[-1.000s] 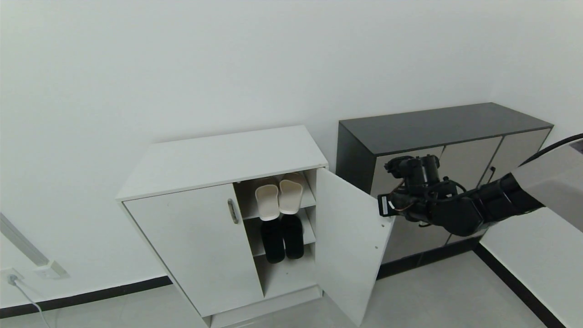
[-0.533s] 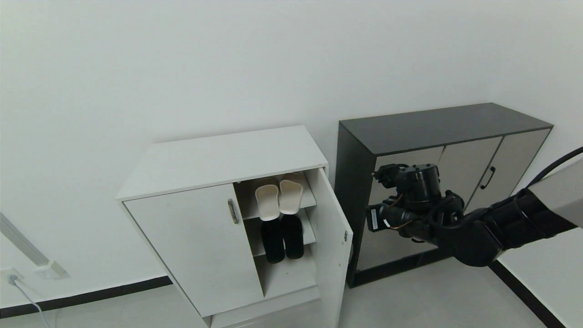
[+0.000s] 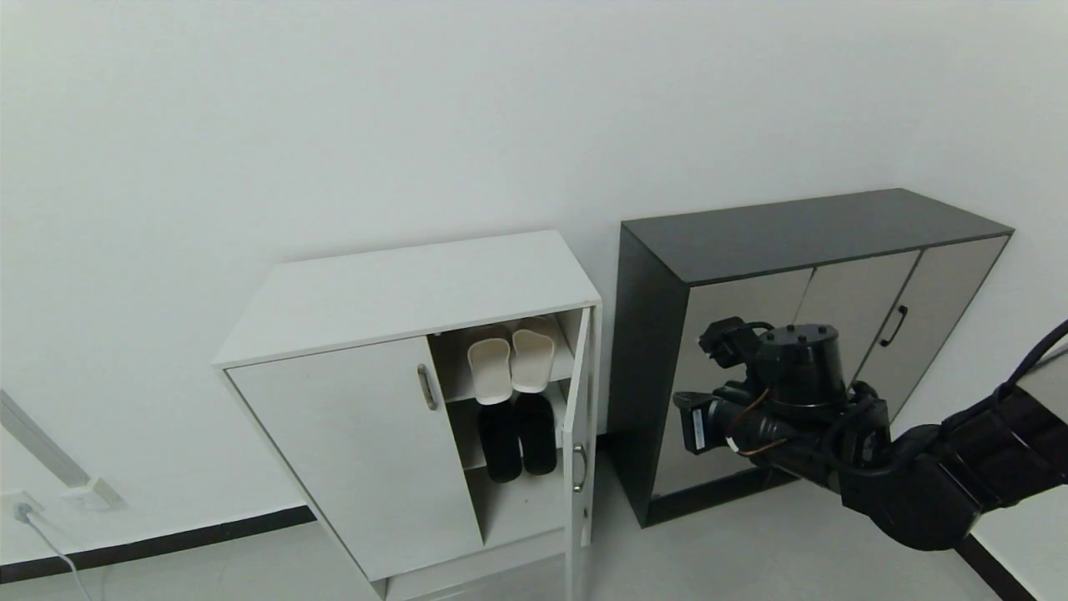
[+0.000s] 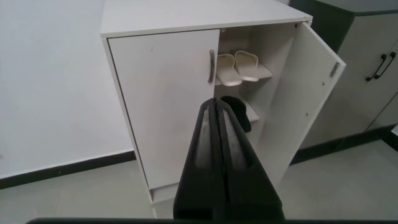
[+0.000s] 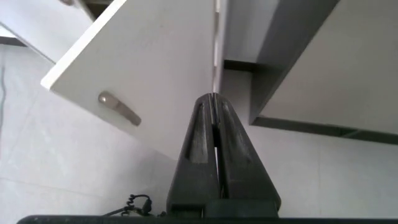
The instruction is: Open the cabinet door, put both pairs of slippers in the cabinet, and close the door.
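Right hand [image 3: 686, 421] hangs clenched, its two black fingers [image 5: 200, 124] pressed flat together with nothing between them, out in front of the dark grey cabinet with pale doors [image 3: 801, 229]. It points toward the outer face of the white cabinet door [image 3: 577, 417]. In the head view it stands apart from the door, with a strip of the dark cabinet's side showing between them. In the right wrist view the same fingers line up with the door's hinged edge, and the small curved metal handle [image 5: 118, 107] sits off to one side of them. Whether the tips touch the panel cannot be told there.

The door belongs to the low white wooden cabinet [image 3: 400, 292] against the white wall [image 3: 417, 108]. It stands partly open, swung out from the right-hand compartment so that the head camera sees it almost edge-on. The left door [image 3: 350, 451] is closed.

Inside the open compartment the pair of cream slippers [image 3: 511, 363] lies side by side on the upper shelf, reaching its front edge. The pair of black slippers [image 3: 517, 434] lies side by side on the shelf just below, also at the front edge.

Left hand [image 4: 214, 106] is clenched too and empty, well back from the cabinet's front and aimed at the opening between the two doors — both pairs of slippers show beyond its tips.
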Controlling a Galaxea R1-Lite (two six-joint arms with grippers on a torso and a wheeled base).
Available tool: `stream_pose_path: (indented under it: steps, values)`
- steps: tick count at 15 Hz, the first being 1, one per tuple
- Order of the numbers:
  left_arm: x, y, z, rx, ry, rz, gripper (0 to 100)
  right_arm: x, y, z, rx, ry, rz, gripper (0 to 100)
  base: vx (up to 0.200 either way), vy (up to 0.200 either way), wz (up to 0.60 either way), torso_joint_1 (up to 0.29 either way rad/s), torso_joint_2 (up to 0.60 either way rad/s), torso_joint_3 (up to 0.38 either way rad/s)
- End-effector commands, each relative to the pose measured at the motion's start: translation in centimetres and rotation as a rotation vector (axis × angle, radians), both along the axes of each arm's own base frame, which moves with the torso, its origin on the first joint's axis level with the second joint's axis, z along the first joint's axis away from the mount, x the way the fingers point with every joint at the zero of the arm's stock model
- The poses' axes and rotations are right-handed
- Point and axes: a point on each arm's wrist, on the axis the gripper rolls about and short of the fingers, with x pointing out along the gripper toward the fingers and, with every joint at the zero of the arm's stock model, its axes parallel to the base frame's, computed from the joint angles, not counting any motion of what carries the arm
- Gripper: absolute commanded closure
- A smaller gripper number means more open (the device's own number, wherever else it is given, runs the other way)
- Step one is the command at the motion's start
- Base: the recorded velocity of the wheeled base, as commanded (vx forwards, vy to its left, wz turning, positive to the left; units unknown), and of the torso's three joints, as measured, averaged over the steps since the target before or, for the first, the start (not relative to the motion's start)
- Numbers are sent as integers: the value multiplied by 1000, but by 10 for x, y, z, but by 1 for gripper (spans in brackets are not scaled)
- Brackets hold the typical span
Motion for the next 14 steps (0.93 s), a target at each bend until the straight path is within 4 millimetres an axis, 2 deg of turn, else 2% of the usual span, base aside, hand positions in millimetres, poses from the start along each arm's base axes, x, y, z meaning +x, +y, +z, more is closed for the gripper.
stream_pose_path:
  steps: [1,8,14]
  values:
    - [0,0,0,-1,0,2,100,-6,5,2,8,-4,28,100,0,0,600,7,2,-7]
    - [0,0,0,-1,0,0,100,-8,6,-3,4,3,51,100,0,0,600,2,3,-1]
    - [0,0,0,1,0,0,100,-9,3,5,55,-81,37,100,0,0,0,0,0,0]
